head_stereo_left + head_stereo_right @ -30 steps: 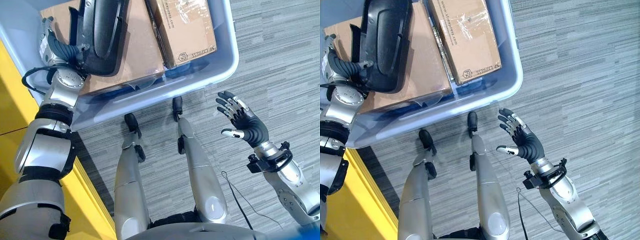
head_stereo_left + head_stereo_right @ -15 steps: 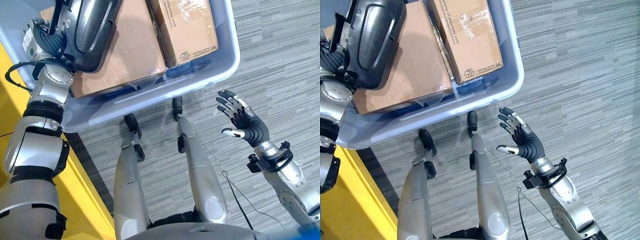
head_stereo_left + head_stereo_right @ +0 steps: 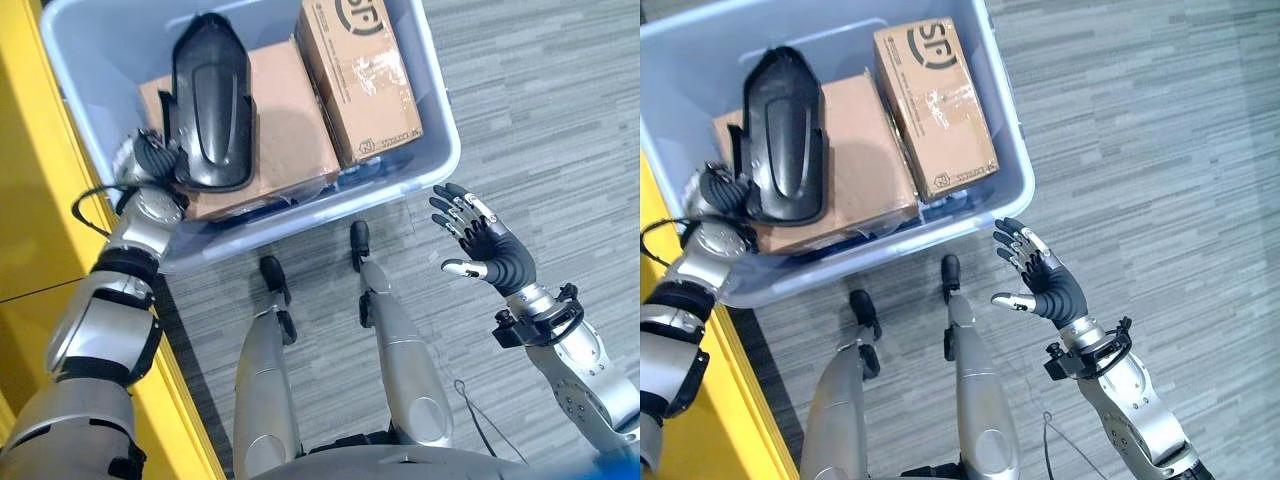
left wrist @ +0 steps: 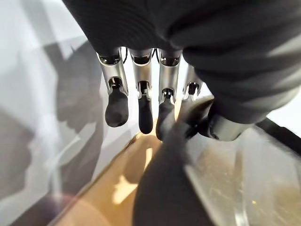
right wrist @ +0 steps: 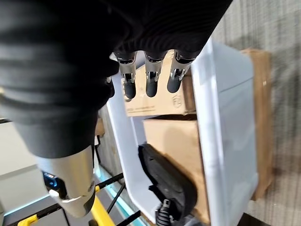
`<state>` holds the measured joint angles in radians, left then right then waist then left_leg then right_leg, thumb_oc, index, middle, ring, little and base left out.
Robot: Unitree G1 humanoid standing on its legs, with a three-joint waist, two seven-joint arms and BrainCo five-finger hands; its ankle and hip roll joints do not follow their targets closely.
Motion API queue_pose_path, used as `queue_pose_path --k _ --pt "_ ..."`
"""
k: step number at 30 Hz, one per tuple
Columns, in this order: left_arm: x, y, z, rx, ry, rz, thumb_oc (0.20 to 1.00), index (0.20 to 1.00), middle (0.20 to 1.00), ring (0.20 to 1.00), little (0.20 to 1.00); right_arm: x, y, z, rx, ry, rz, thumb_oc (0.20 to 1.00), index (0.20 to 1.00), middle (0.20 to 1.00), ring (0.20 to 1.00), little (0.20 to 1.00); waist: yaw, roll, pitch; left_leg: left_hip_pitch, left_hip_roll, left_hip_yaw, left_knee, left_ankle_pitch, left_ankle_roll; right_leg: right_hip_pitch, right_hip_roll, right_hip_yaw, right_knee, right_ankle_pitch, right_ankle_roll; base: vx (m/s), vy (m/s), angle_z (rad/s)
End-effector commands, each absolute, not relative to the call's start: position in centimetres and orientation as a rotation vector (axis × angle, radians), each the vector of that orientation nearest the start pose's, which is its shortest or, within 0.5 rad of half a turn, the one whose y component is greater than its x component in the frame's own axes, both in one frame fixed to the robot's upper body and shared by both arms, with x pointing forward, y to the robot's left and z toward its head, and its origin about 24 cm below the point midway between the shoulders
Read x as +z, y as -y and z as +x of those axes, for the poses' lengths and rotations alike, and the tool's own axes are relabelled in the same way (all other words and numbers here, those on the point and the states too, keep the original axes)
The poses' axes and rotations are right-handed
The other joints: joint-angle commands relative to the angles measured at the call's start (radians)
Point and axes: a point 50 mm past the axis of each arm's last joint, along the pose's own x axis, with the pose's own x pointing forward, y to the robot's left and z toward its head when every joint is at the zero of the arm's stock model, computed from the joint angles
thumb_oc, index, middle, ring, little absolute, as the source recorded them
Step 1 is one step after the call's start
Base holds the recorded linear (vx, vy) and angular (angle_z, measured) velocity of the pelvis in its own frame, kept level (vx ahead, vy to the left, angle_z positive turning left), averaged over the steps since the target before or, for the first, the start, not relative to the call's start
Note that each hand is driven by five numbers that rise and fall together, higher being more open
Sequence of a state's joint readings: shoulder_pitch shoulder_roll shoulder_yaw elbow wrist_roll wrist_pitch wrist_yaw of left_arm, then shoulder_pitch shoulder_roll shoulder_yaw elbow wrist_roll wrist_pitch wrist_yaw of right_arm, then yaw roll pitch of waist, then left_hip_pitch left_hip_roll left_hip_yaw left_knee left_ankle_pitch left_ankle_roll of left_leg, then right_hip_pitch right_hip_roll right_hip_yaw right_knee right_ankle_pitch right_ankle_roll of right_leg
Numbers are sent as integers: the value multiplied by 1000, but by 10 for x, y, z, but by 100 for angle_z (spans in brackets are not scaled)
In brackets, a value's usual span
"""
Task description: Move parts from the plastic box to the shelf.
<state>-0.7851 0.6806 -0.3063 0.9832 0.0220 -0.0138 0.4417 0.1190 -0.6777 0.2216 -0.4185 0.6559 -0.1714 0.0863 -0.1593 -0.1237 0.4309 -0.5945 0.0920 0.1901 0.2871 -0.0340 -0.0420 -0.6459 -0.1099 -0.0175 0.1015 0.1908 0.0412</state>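
A black moulded part (image 3: 210,110) hangs over the left cardboard carton (image 3: 290,130) inside the blue-grey plastic box (image 3: 310,212). My left hand (image 3: 150,162) is at the part's left edge, inside the box, with thumb and fingers closed on that edge. In the left wrist view its fingers (image 4: 143,108) reach down beside the dark part (image 4: 164,188). My right hand (image 3: 488,248) floats open over the floor, just off the box's near right corner, holding nothing. The right wrist view looks past its fingers (image 5: 149,82) at the box and the part (image 5: 167,183).
A second, taped cardboard carton (image 3: 365,80) lies along the box's right side. A yellow surface (image 3: 30,200) runs along the left, close to the box and my left arm. Grey striped carpet (image 3: 540,120) spreads to the right.
The camera has shifted, so more of the box shows and it sits lower in the picture. My left hand has closed on the black part. The right hand has stayed in place.
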Motion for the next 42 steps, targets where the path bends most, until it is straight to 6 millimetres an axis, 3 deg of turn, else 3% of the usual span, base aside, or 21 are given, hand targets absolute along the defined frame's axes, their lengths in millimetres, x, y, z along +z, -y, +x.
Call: queue_pose_path --k 1,6,12,28,32,33,42 --pt "127 -333 349 649 -55 777 200 200 200 200 200 125 173 204 478 285 76 1000 1000 1000 1000 1000 -2 35 -50 58 -15 -73 -95 70 -14 114 -46 -5 56 -95 94 1 9 9" --pt "105 -323 338 606 -41 760 200 200 200 200 200 120 171 205 458 271 77 1000 1000 1000 1000 1000 21 56 -101 184 -24 -81 -166 86 -14 239 -60 -24 12 -96 99 94 11 8" --pt "92 -312 322 545 19 770 200 200 200 200 200 115 169 209 451 251 114 1000 1000 1000 1000 1000 43 82 -158 285 -26 -89 -228 100 -15 337 -71 -48 -33 -106 98 110 9 12" --pt "109 -274 249 304 309 722 200 200 200 200 200 102 166 214 479 166 132 1000 1000 1000 1000 1000 111 108 -341 481 -29 -108 -357 110 -8 539 -72 -115 -145 -117 106 69 2 7" --pt "109 -274 249 304 308 722 200 200 200 200 200 102 166 214 479 166 132 1000 1000 1000 1000 1000 110 108 -341 482 -29 -108 -358 110 -8 541 -72 -115 -146 -117 106 0 0 1" --pt "106 -267 231 255 313 615 200 200 200 200 200 98 174 210 455 144 92 1000 1000 1000 1000 1000 124 104 -384 516 -31 -113 -372 106 -5 580 -71 -130 -161 -118 109 0 0 0" --pt "102 -257 208 159 298 522 200 200 200 200 200 89 176 211 431 105 111 1000 1000 1000 1000 1000 143 101 -425 572 -21 -124 -369 95 0 632 -61 -142 -133 -158 104 -13 -22 7"
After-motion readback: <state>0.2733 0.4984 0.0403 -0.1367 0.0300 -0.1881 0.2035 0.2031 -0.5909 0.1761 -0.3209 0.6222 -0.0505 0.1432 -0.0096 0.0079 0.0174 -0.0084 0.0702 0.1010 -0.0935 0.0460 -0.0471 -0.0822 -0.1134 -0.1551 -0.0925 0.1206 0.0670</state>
